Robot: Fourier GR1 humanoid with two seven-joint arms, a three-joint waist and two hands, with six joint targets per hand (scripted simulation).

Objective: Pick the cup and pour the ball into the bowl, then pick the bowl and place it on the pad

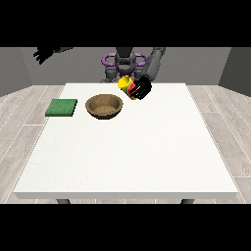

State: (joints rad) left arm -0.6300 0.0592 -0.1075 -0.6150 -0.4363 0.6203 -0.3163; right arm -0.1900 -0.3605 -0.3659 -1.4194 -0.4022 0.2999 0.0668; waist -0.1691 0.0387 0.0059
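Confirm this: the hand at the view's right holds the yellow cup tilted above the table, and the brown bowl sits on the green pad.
Not quite. The front view shows the bowl on the bare table, beside the green pad and apart from it. The rest is right: the hand at the view's right holds the yellow cup tilted above the table.

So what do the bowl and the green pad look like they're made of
The bowl looks like wood or woven fibre: brown, matte, with a mottled grain and no shine. The green pad looks like a flat, soft mat, perhaps felt or foam: even dull green, thin, square-edged, no gloss. Neither can be told for certain from this view.
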